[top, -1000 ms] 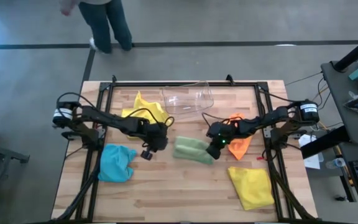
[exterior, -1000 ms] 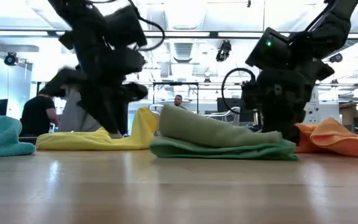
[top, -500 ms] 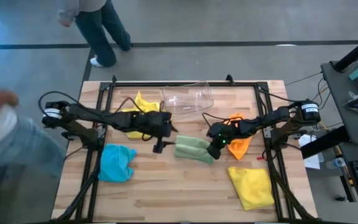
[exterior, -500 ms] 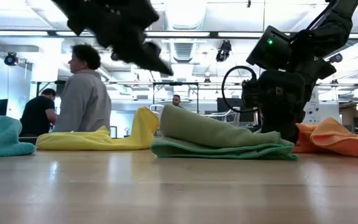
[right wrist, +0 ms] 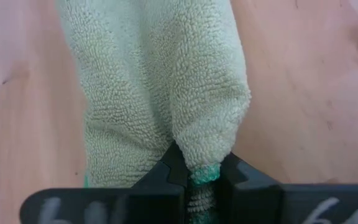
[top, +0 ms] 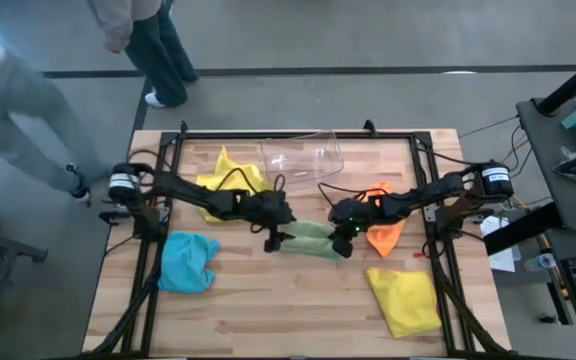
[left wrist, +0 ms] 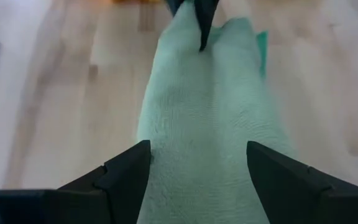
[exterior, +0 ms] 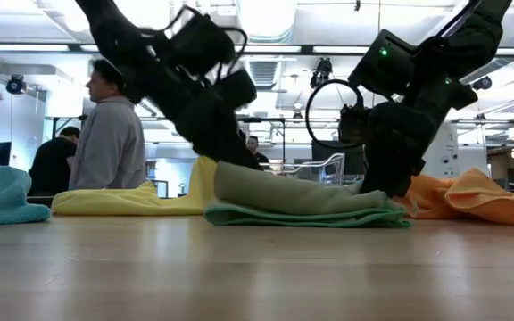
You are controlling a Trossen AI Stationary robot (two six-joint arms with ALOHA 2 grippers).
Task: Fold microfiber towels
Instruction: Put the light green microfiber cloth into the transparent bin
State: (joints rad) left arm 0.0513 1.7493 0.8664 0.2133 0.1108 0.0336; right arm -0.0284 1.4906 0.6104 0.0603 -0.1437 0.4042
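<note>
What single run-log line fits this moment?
left gripper: open over green towel | right gripper: shut on green towel | stage: folding

The right gripper point(right wrist: 202, 177) has its two dark fingers point(right wrist: 166, 174) pinched tight on a bunched edge of the pale green towel point(right wrist: 154, 93). Right at the pinch, a small fold of brighter green cloth shows between the fingertips, with the paler, fuzzier side of the towel wrapping over it. From there the towel runs away from the gripper as one long, rolled or folded strip, thick and nubbly, lying flat on the light wooden tabletop point(right wrist: 303, 93). Bare wood shows on both sides of the strip. A darker smudge or knot marks the wood at one far corner of this view, too cut off to tell which
</note>
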